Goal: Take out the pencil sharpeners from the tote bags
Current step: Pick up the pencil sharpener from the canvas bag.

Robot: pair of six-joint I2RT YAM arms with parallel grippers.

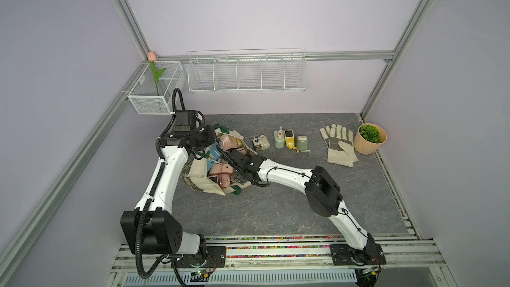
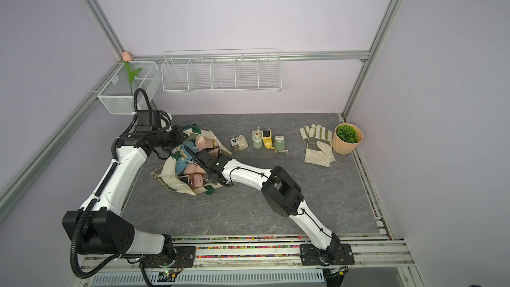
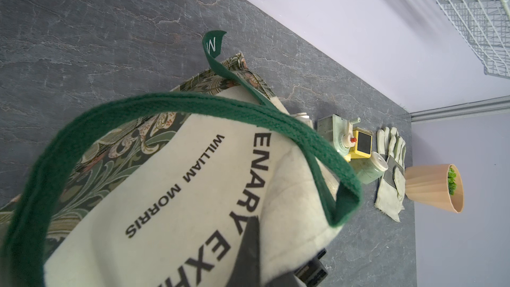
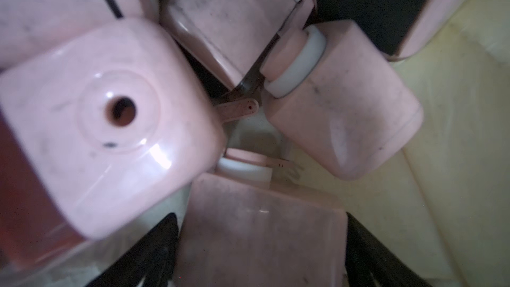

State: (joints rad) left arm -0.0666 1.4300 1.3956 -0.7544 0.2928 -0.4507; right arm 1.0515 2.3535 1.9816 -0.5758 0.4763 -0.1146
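A cream canvas tote bag (image 1: 205, 184) with dark green handles (image 3: 176, 103) stands upright, its mouth open upward, left of centre in both top views, on a grey stone-look table (image 1: 276, 208). Pink and blue pencil sharpeners (image 1: 223, 171) crowd its mouth. The right gripper (image 4: 262, 215) reaches in from the lower right; in the right wrist view its jaws are closed wide around a pink sharpener (image 4: 259, 244), one dark finger against each side. The left gripper (image 1: 206, 139), at the bag's upper left, is clamped shut on the canvas edge. Right of the bag, four sharpeners (image 1: 279, 139) stand on the table in a row: cream, pale green, yellow, pale green. Further right lie pale work gloves (image 1: 339, 144), then a tan plant pot (image 1: 367, 144) at the table's right edge. White wire baskets (image 1: 247, 73) hang on the back wall.
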